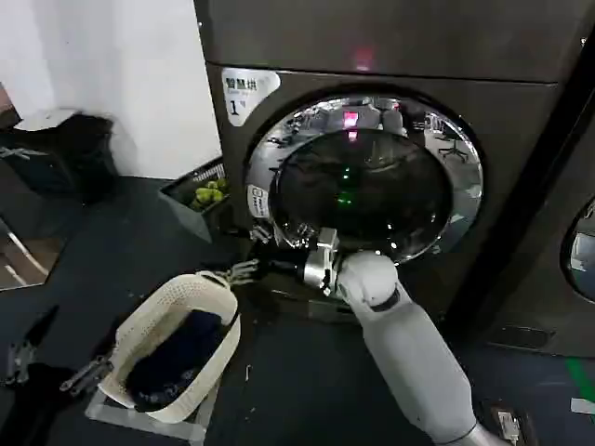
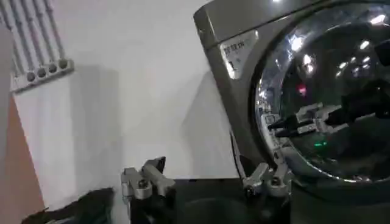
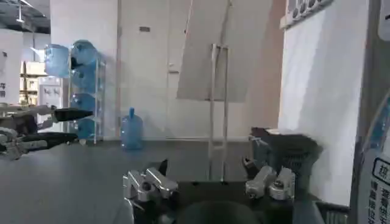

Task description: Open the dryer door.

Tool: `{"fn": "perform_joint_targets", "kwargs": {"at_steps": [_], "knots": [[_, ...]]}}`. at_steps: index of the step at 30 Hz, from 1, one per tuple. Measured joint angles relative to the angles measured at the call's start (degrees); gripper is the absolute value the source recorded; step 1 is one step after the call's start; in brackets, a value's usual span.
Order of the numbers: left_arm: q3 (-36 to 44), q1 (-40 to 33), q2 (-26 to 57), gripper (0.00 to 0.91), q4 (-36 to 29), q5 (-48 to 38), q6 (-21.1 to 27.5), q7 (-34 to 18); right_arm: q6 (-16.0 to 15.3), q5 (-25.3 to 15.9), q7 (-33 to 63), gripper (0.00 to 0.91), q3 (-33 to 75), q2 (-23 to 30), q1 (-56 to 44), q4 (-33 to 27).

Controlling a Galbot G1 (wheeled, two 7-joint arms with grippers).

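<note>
A white label [image 1: 247, 93] sits on the upper left corner of the dryer [image 1: 521, 111] front, just above the chrome rim of the dryer door [image 1: 367, 177]. It carries a row of Chinese characters too small to make out and, below them, the numeral "1". The same label [image 2: 239, 50] appears in the left wrist view, where the characters are again unreadable and the "1" is only faintly visible. A smaller white sticker [image 1: 258, 201] on the door's left rim bears print that cannot be read. A white sticker [image 3: 379, 182] with unclear characters shows at the edge of the right wrist view.
</note>
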Motion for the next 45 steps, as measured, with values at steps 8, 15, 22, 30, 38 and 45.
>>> {"fn": "perform_joint_targets", "kwargs": {"at_steps": [8, 15, 22, 30, 38, 45], "knots": [[0.49, 0.17, 0.09, 0.907, 0.61, -0.89, -0.46, 2.06, 0.16, -3.47, -1.38, 0.907, 3.29, -0.89, 1.38, -2.5], [0.54, 0.05, 0.49, 0.907, 0.51, -1.05, -0.64, 1.38, 1.63, -4.07, -1.36, 0.907, 5.4, -2.06, 1.32, -4.67], [0.41, 0.05, 0.66, 0.907, 0.71, -1.08, -0.72, 1.49, 3.08, -4.57, -0.33, 0.907, 7.69, -2.31, 0.2, -5.17], [0.58, 0.09, 0.35, 0.907, 0.52, -1.08, -0.77, 1.13, 3.81, -4.59, 1.81, 0.907, 8.55, -2.42, -0.51, -5.31], [0.59, 0.14, 0.26, 0.907, 0.19, -1.18, -0.72, 0.97, 4.59, -4.7, 7.26, 0.907, 8.16, -1.36, -0.6, -5.25], [0.8, 0.09, 0.17, 0.907, 0.19, -1.19, -0.41, 0.96, 5.26, -4.01, 12.67, 0.907, 6.06, -0.87, 0.63, -7.19]]}}
